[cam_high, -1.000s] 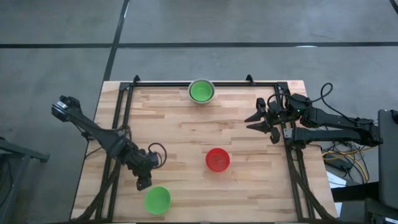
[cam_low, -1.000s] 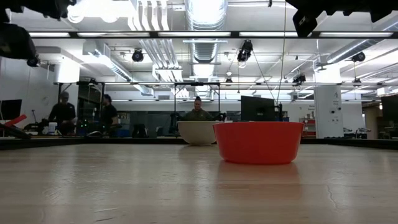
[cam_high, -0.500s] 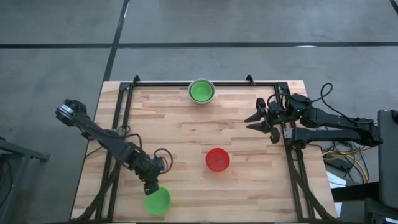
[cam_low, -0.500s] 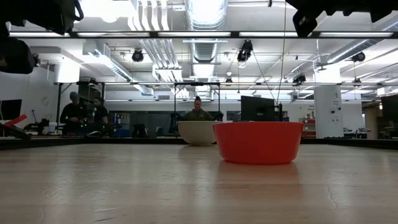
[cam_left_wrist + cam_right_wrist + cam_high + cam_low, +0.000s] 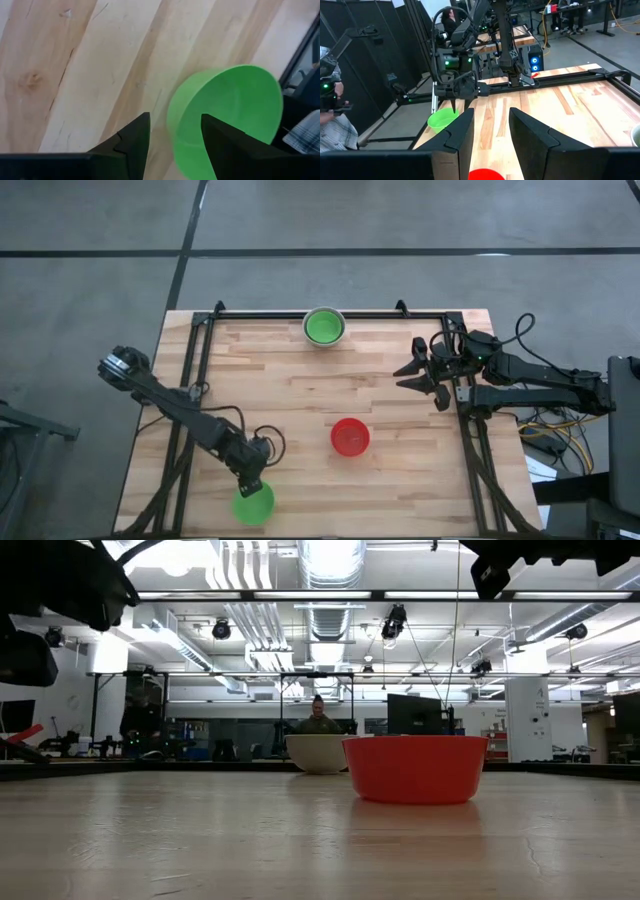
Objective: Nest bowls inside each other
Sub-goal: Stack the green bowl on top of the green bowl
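A green bowl (image 5: 253, 504) stands upright near the table's front left. My left gripper (image 5: 251, 485) hangs open over its far rim, pointing steeply down. In the left wrist view the green bowl's (image 5: 225, 120) rim lies between the gripper's (image 5: 172, 122) two fingers without visibly touching them. A red bowl (image 5: 350, 437) sits upright mid-table, also seen as the red bowl (image 5: 415, 768) in the low view. Another green bowl (image 5: 324, 326) rests nested inside a white bowl (image 5: 318, 752) at the far edge. My right gripper (image 5: 405, 377) waits open above the table's right side.
A black metal frame (image 5: 330, 313) runs along the table's far, left and right sides. Bare wood lies between the three bowl spots. People stand and sit in the room beyond the far edge (image 5: 318, 720).
My left gripper has come down and moved toward the table's near edge and slightly right, from beside the front green bowl to over its far rim. Its fingers stay open. The bowls have not moved.
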Motion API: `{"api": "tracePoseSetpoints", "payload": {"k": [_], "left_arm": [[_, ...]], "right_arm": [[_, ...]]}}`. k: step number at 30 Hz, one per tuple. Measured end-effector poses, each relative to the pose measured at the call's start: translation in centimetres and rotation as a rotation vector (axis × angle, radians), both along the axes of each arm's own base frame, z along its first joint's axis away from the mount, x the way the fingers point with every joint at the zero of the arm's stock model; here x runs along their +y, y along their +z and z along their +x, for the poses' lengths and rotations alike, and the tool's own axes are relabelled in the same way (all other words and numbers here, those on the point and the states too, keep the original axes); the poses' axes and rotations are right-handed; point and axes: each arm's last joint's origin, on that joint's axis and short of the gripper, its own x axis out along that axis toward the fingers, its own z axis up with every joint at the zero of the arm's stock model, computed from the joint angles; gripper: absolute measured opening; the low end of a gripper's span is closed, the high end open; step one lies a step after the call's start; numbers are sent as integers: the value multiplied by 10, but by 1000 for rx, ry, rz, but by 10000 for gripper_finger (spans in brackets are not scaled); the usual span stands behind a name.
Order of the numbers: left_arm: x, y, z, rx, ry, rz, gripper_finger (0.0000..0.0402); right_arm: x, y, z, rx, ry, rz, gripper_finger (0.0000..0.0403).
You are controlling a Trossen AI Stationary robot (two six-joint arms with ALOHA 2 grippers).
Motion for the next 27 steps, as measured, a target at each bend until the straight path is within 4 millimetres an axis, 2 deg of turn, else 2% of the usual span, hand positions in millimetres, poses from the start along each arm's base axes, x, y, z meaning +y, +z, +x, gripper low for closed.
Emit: {"api": "tracePoseSetpoints", "payload": {"k": [23, 27], "left_arm": [[-9, -29, 7, 87, -4, 58, 181], [-9, -30, 8, 87, -3, 57, 168]], "right_arm": [[0, 0, 0, -1, 0, 1, 121], [0, 0, 0, -1, 0, 1, 121]]}}
